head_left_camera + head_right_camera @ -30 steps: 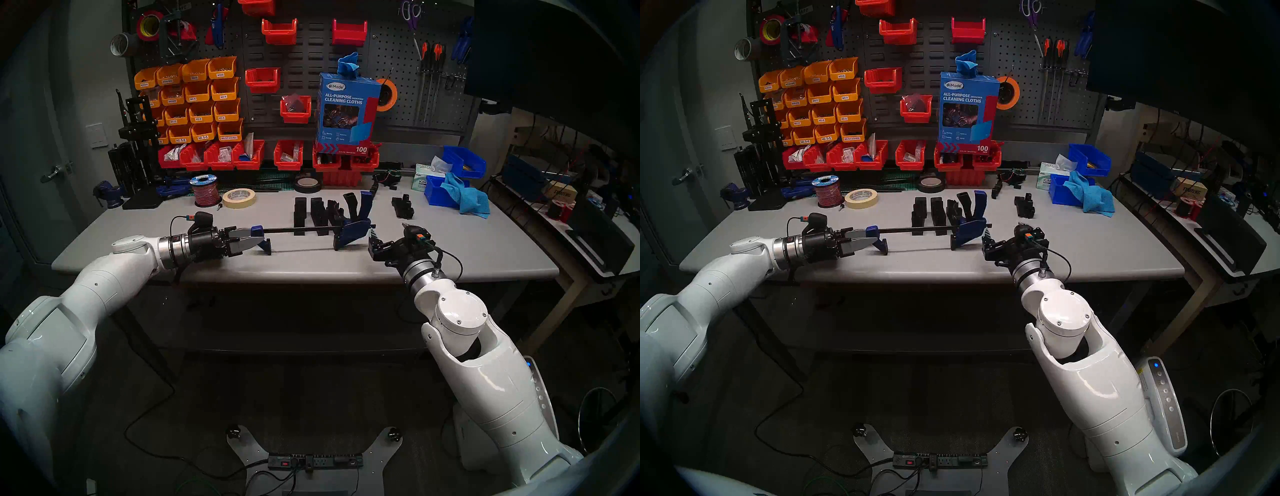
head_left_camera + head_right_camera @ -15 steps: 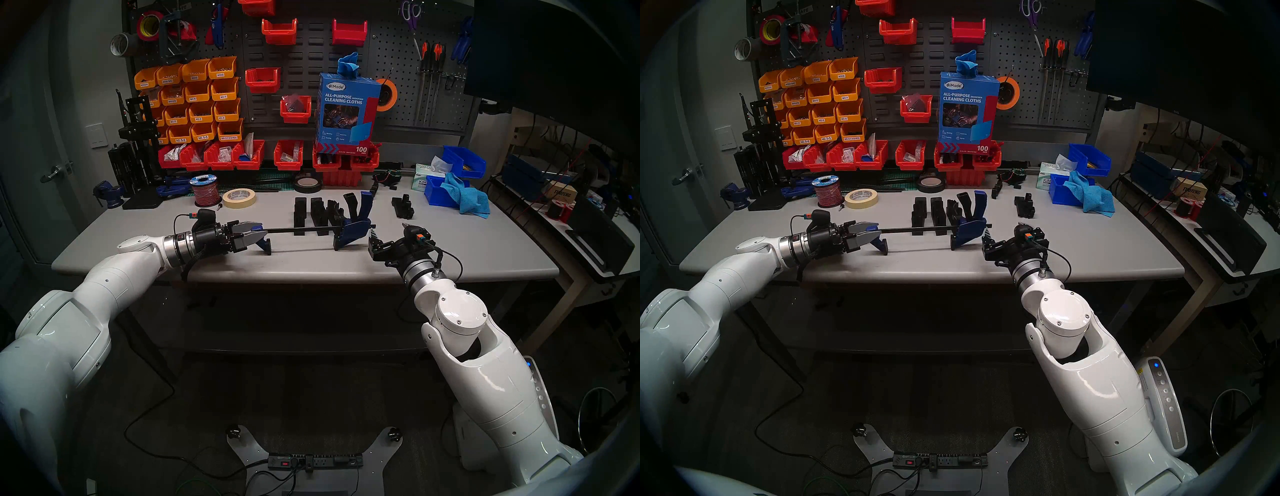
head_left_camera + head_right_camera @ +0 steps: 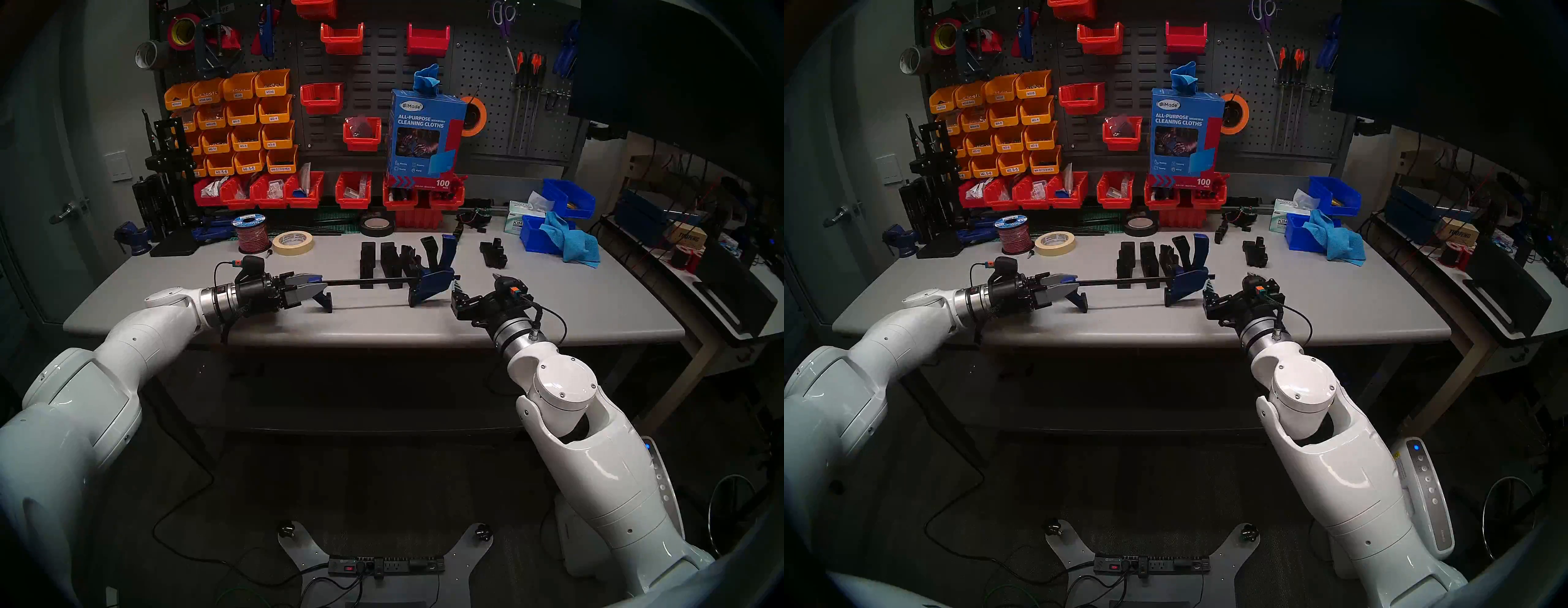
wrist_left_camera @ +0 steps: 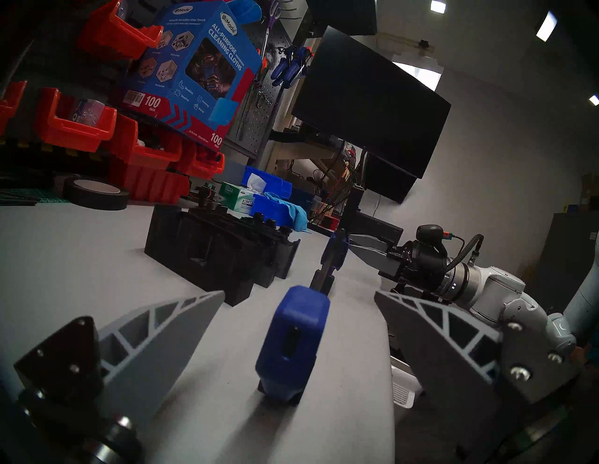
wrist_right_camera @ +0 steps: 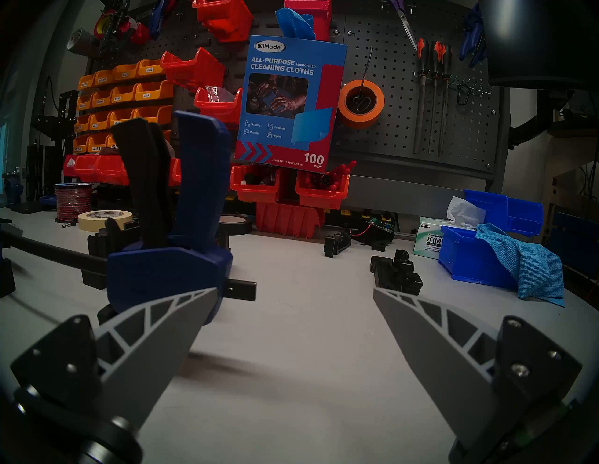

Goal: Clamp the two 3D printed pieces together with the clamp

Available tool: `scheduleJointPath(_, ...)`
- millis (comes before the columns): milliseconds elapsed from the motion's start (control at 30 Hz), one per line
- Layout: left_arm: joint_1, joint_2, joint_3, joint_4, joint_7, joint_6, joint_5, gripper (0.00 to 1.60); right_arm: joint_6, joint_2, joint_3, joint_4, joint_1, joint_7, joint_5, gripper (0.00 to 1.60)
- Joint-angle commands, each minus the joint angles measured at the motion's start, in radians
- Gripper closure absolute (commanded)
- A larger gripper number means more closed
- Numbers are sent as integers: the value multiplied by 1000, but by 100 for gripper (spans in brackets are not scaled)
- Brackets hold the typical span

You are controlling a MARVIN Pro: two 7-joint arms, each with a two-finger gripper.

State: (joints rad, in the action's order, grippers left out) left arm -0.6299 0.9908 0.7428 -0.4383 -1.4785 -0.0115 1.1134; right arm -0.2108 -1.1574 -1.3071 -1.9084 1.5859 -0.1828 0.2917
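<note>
Bar clamp [image 3: 382, 282] (long thin black bar, two blue plastic jaws, blue-and-black trigger handle) stands on its jaws on the grey worktable [image 3: 551, 305]; several matte black L-shaped 3D printed pieces [image 3: 379, 263] stand upright just behind its bar, near the handle end. Left gripper [image 4: 299, 327]: grey fingers apart, flanking the clamp's blue end jaw without gripping it. Right gripper [image 5: 295, 327]: fingers apart, empty, level just beside the clamp's handle end.
</note>
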Motion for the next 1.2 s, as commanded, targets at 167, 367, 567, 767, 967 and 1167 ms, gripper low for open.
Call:
scheduleJointPath(167,44,-24,-32,12,-5,-1,-2,0,1,0,-1,-13,-2,1,0,0)
scheduleJointPath(367,44,-26,-39,20,-5,10,12,0,1,0,-1,-13,-2,1,0,0)
scheduleJointPath(567,42,-26,-43,17,-5,14,21,0,1,0,-1,-13,-2,1,0,0)
scheduleJointPath(767,42,-29,-51,9,-5,2,27,0,1,0,-1,-13,-2,1,0,0)
scheduleJointPath(967,35,-42,-72,-21,-5,-47,38,0,1,0,-1,-13,-3,1,0,0)
scheduleJointPath(1167,30,-52,-91,-42,-5,-79,57,160,1,0,-1,-13,-3,1,0,0)
